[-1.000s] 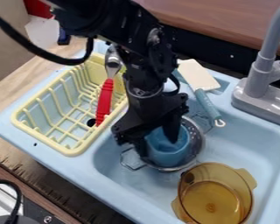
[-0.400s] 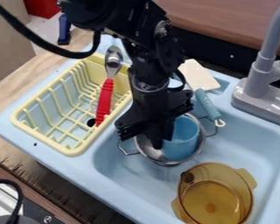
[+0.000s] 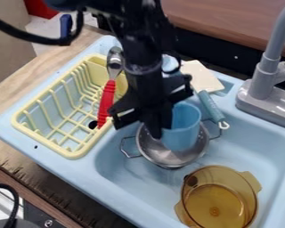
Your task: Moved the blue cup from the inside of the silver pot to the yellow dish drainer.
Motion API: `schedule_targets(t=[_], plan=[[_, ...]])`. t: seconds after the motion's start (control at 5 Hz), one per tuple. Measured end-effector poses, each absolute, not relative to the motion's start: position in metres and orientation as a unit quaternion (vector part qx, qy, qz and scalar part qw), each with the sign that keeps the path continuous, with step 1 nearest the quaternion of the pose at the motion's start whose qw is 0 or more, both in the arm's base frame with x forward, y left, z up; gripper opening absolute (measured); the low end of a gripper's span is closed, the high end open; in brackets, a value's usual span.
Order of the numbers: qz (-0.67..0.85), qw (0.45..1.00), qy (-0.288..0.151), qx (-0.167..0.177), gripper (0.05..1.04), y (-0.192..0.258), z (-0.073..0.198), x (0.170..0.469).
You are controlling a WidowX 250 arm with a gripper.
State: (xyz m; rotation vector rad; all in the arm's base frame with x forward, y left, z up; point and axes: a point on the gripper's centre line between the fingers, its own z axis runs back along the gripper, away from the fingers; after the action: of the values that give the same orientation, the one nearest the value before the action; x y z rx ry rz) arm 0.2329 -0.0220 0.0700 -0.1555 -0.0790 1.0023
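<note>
Pinching the left side of the blue cup (image 3: 183, 127), the claw (image 3: 160, 130) hangs over the silver pot (image 3: 161, 154) in the light-blue sink (image 3: 264, 162), with the yellow dish drainer (image 3: 71, 154) off to the left. Your immediate hazard is clearance: the cup's lower end lies within the pot's outline, and you cannot tell from this angle whether it is free of the metal. Should you swing left too soon, the base could catch the pot's rim or the wire handle (image 3: 127, 149) and drag the pot along or twist the cup askew. The one-sided hold is a second concern, since a knock might pivot the cup or slide it from your grasp. Farther left, the drainer's raised edge could trip a low pass, and the red-handled utensil (image 3: 107, 100) leaning at its right side stands where the claw or cup might strike it. The cup itself is a plain, smooth light blue, close in color to the sink, its round mouth facing up with a slight tilt and its sides narrowing toward the base; it looks light and probably a little springy in the wall, so a hard squeeze may bend it. Near right sits an amber pot (image 3: 216, 205); beyond the silver pot lies a spatula (image 3: 211, 107).
</note>
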Motion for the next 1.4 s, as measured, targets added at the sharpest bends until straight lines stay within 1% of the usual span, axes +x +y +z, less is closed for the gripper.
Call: schedule_targets(t=[0.2,0.4,0.6,0.8,1.0,1.2,1.4], plan=[[0.466,0.880,-0.044,-0.083,0.055,-0.016,0.085,0.228],[0.456,0.885,-0.044,-0.078,0.055,-0.001,0.094,0.220],[0.448,0.891,-0.042,-0.059,0.055,0.023,0.105,0.212],[0.472,0.880,-0.028,-0.040,0.055,0.051,0.108,0.203],[0.473,0.879,-0.036,-0.050,0.055,0.080,0.109,0.195],[0.479,0.874,-0.058,-0.052,0.055,0.101,0.110,0.193],[0.501,0.862,-0.061,-0.056,0.055,0.119,0.096,0.199]])
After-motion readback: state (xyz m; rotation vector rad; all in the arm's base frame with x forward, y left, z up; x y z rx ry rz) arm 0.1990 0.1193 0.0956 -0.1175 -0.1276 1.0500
